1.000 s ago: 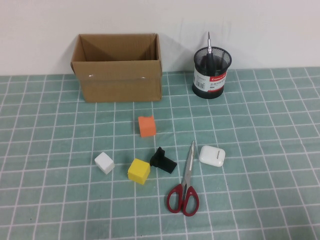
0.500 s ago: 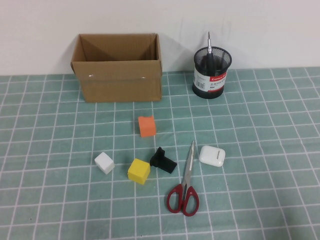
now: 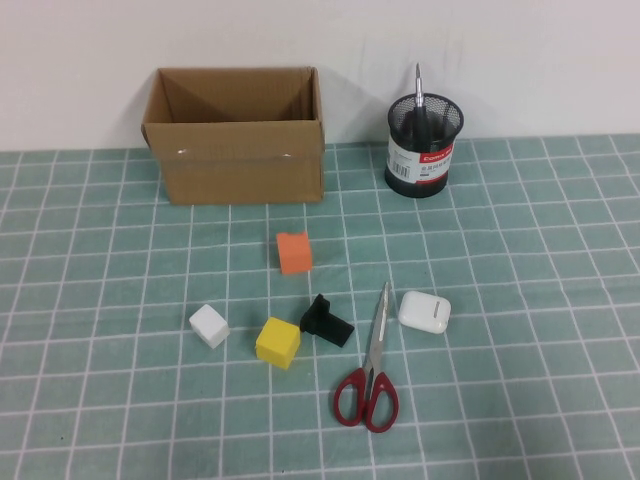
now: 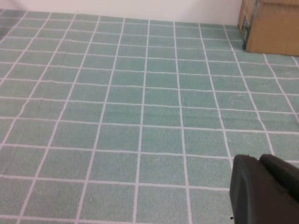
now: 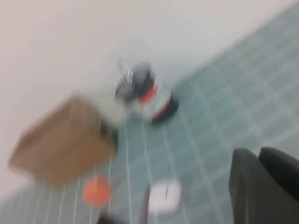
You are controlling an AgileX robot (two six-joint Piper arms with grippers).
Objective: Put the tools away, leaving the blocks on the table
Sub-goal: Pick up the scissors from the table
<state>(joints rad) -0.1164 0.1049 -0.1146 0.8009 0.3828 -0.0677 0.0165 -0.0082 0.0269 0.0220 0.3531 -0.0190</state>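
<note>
The red-handled scissors (image 3: pixel 370 370) lie flat on the teal grid table (image 3: pixel 540 300), blades pointing away from me. The black-handled screwdriver (image 3: pixel 419 100) stands in the black mesh pen holder (image 3: pixel 424 147), shaft up. The orange block (image 3: pixel 294 252), yellow block (image 3: pixel 277 342) and white block (image 3: pixel 209 325) sit on the mat. Neither arm shows in the high view. My left gripper (image 4: pixel 261 161) is shut and empty over bare mat. My right gripper (image 5: pixel 259 154) is shut and empty, well above the table; its blurred view shows the pen holder (image 5: pixel 145 95) and orange block (image 5: pixel 96 191).
An open cardboard box (image 3: pixel 237 135) stands at the back left, its corner also in the left wrist view (image 4: pixel 271 25). A small black angular piece (image 3: pixel 327 320) and a white rounded case (image 3: pixel 424 311) flank the scissors' blades. The case also shows in the right wrist view (image 5: pixel 163 196).
</note>
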